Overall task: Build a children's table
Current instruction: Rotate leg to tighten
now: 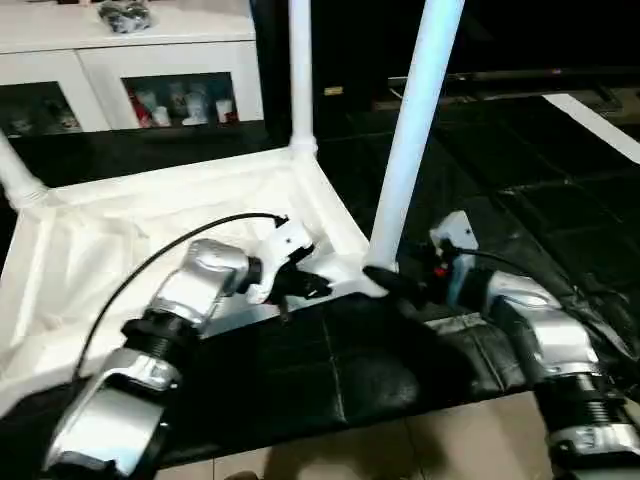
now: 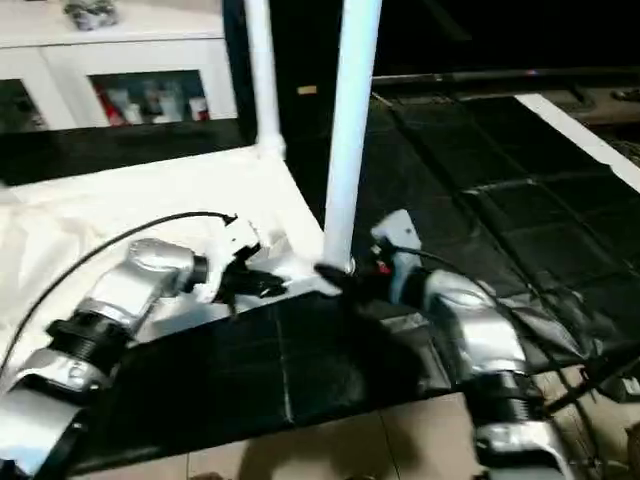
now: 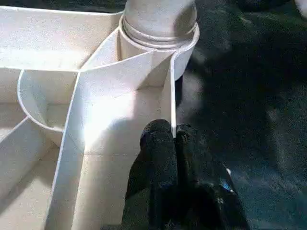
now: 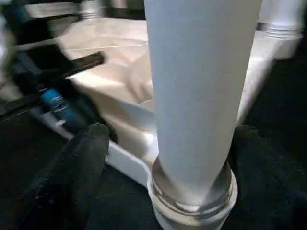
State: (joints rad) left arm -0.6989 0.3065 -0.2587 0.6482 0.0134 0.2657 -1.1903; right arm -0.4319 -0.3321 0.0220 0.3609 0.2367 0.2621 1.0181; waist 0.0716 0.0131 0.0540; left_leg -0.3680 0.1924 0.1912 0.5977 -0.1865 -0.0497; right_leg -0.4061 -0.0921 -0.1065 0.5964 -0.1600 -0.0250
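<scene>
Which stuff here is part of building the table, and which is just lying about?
Job:
- upturned table top
- near leg, standing in its corner socket
- far leg
- left leg

Lying about:
- white cabinet with glass doors
- dark object on the cabinet

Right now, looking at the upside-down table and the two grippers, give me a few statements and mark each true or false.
1. The table top lies upside down with its ribbed underside showing. True.
2. The near leg lies flat on the floor. False: it stands upright in its corner socket.
3. The left gripper is shut on the table's thin edge wall. True.
4. The right gripper is clamped tight on the leg. False: its fingers stand wide on either side of the leg's base.
5. A white cabinet with glass doors stands behind the table. True.
</scene>
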